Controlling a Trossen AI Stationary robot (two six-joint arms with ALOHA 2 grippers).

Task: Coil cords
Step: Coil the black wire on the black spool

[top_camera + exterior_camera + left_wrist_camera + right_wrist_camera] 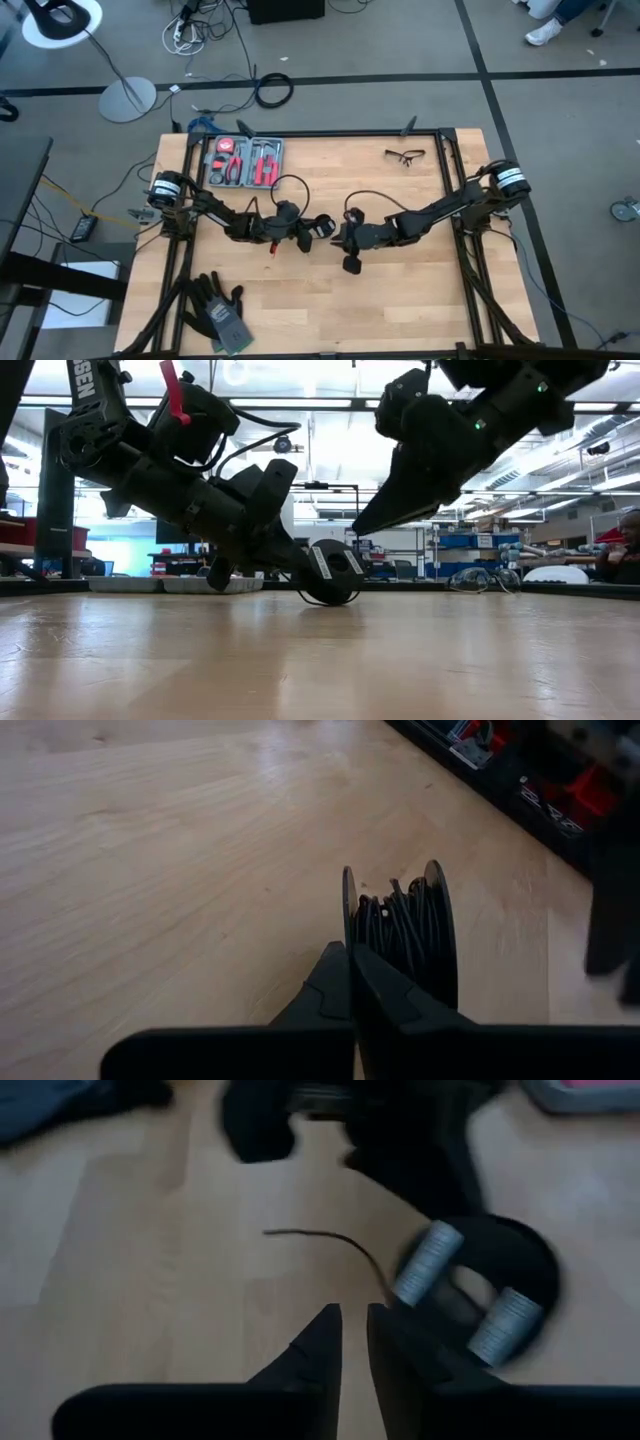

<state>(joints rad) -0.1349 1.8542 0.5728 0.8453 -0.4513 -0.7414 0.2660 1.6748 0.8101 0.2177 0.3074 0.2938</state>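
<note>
At the middle of the table [400,300], a black spool [333,572] wound with the thin black cord [395,920] is seen standing on its edge on the wood. The left pincer [349,982] is clenched, its tips pressed together against one flange of the spool. The right pincer [353,1342] is held just right of the spool and raised off the table; a narrow gap is shown between its fingers, and nothing is gripped in it. A loose end of cord [320,1236] is seen curving over the wood beside the spool. A red-handled tool set [246,162] and safety glasses [405,155] are placed at the far edge, and grey gloves [220,312] at the near left.
</note>
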